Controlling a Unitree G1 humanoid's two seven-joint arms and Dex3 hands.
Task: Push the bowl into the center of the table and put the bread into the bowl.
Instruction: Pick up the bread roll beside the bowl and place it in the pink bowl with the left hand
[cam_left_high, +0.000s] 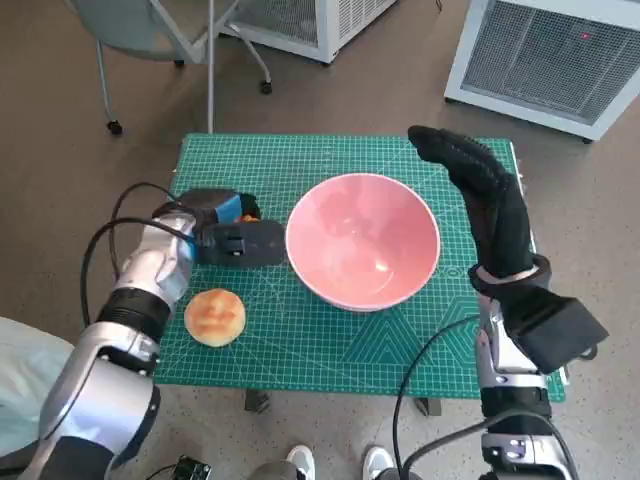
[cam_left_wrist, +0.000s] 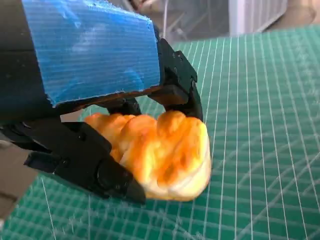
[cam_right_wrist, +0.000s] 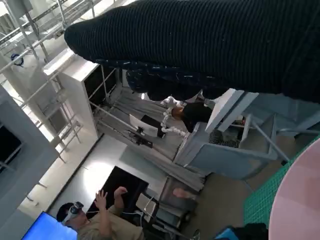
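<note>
So the pink bowl (cam_left_high: 362, 240) sits on the green mat (cam_left_high: 330, 350), pretty much mid-table, upright and with nothing in it. The left hand (cam_left_high: 228, 237) is just left of the bowl, its fingers pointing at the rim and nearly touching it. It's clamped on a lumpy golden bread (cam_left_wrist: 165, 152). The wrist view shows the black fingers wrapped over and under the bread, low over the mat, though I can't tell if it actually touches. From the head view only a bit of orange peeks out behind the blue tape.

A second piece, a round bun (cam_left_high: 215, 316), lies loose on the mat, left of the bowl and nearer the robot, below the left hand.

The right hand (cam_left_high: 485, 200) is just right of the bowl, stretched out flat and holding nothing — raised well above the rim, not touching it.

A white unit (cam_left_high: 545, 60) stands on the floor past the bowl's far right.
</note>
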